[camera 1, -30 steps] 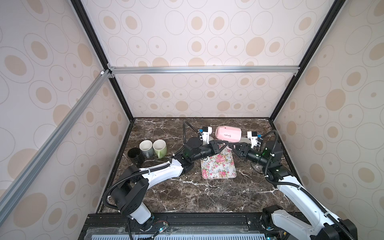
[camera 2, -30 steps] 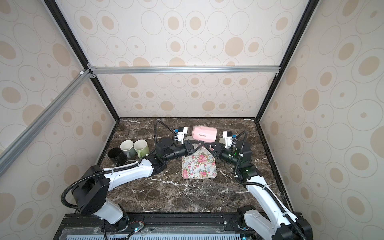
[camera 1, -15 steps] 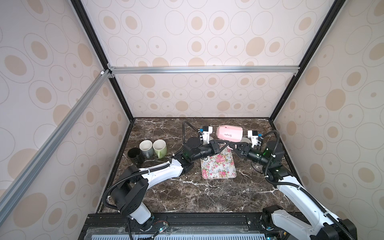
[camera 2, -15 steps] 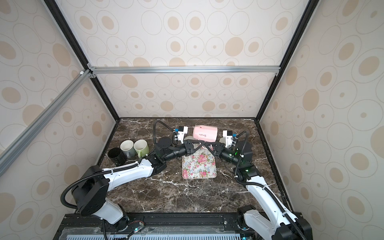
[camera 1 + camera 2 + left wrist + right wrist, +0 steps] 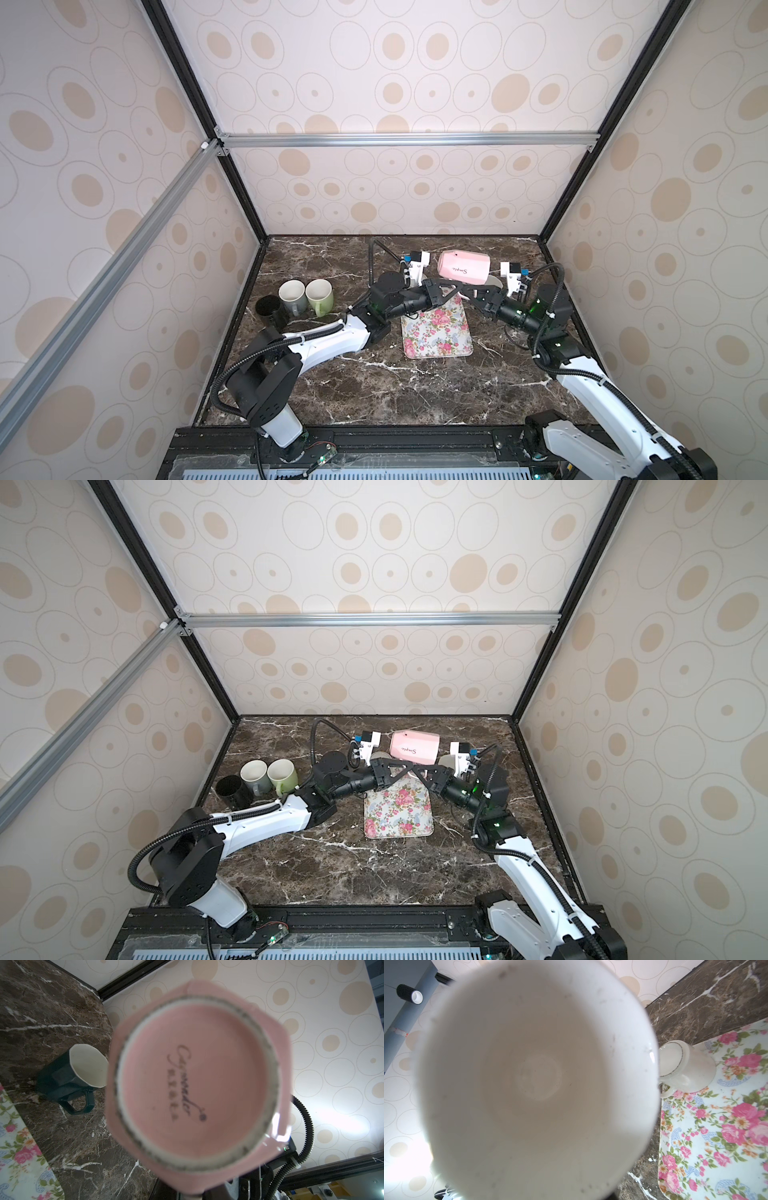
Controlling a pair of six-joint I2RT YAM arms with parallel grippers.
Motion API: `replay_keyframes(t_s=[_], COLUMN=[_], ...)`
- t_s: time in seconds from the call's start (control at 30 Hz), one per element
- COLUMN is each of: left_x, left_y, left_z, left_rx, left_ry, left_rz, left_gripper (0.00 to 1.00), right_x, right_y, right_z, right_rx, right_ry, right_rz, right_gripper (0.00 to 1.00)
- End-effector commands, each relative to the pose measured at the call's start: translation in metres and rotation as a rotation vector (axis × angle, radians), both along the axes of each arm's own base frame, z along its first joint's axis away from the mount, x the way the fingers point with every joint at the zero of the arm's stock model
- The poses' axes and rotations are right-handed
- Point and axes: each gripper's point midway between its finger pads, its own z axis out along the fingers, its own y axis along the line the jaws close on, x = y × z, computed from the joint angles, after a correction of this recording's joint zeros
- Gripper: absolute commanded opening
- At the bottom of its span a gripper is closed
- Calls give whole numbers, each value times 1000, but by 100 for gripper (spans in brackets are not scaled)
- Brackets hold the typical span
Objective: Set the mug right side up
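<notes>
A pink mug [image 5: 463,268] [image 5: 414,746] hangs on its side in the air above the far end of the floral tray [image 5: 436,336]. In both top views my left gripper [image 5: 451,286] and my right gripper [image 5: 467,293] meet under it from opposite sides, both shut on it. Its handle is hidden beneath the body. In the left wrist view the mug's pink base [image 5: 195,1084] fills the frame. The mug's white inside [image 5: 537,1080] fills the right wrist view. Neither wrist view shows any fingers.
A black mug [image 5: 270,309], a grey mug [image 5: 293,293] and a green mug [image 5: 320,295] stand upright at the left. A dark green mug [image 5: 70,1082] stands to the right of the tray. A white mug [image 5: 685,1068] sits upside down on the tray's far end.
My right gripper's jaws have closed under the pink mug. The mug and the left arm have hardly moved.
</notes>
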Motion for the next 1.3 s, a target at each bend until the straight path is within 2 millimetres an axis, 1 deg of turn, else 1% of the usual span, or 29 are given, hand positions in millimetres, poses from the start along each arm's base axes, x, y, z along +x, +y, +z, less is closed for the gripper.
replay_keyframes(t_s=[0.0,0.07,0.17,0.23,0.27,0.3,0.33,0.4,0.47,0.53,0.63,0.77,0.97,1.03,1.17,1.23,1.27], left_x=[-4,-3,-1,-1,-1,-1,1,3,3,8,10,10,8,7,4,3,2], left_y=[-9,-7,-7,-7,-6,-5,-2,6,11,19,27,36,52,59,77,88,96], left_z=[-12,-14,-19,-19,-17,-16,-16,-17,-16,-19,-22,-22,-27,-28,-30,-33,-40], left_rx=[58,70,98,100,97,95,95,96,105,135,186,204,249,260,316,355,394], left_ry=[-47,-47,-48,-57,-69,-75,-75,-82,-93,-94,-101,-104,-100,-102,-119,-127,-121], left_rz=[-22,-15,-2,-4,-6,0,11,38,46,90,123,147,197,220,274,305,321], left_gripper=[0,1,14,34,51,65,74,98,98,98,98,98,98,98,98,98,98], right_x=[-13,-14,-13,-12,-12,-10,-8,-4,-2,-3,-1,2,2,2,1,0,0], right_y=[7,7,4,3,2,0,-2,-4,-2,0,-1,-1,-2,-3,-6,-7,-9], right_z=[19,14,8,6,6,5,4,-1,-5,-9,-15,-21,-38,-40,-39,-39,-40], right_rx=[27,27,23,19,23,36,55,89,75,52,30,12,-38,-57,-94,-125,-145], right_ry=[-67,-56,-43,-38,-46,-42,-38,-27,-15,-7,6,17,56,60,46,37,41], right_rz=[49,49,27,15,10,-6,-25,-49,-39,-20,-31,-38,-40,-43,-49,-53,-59], right_gripper=[0,0,0,0,0,0,0,0,0,0,0,0,0,0,0,0,0])
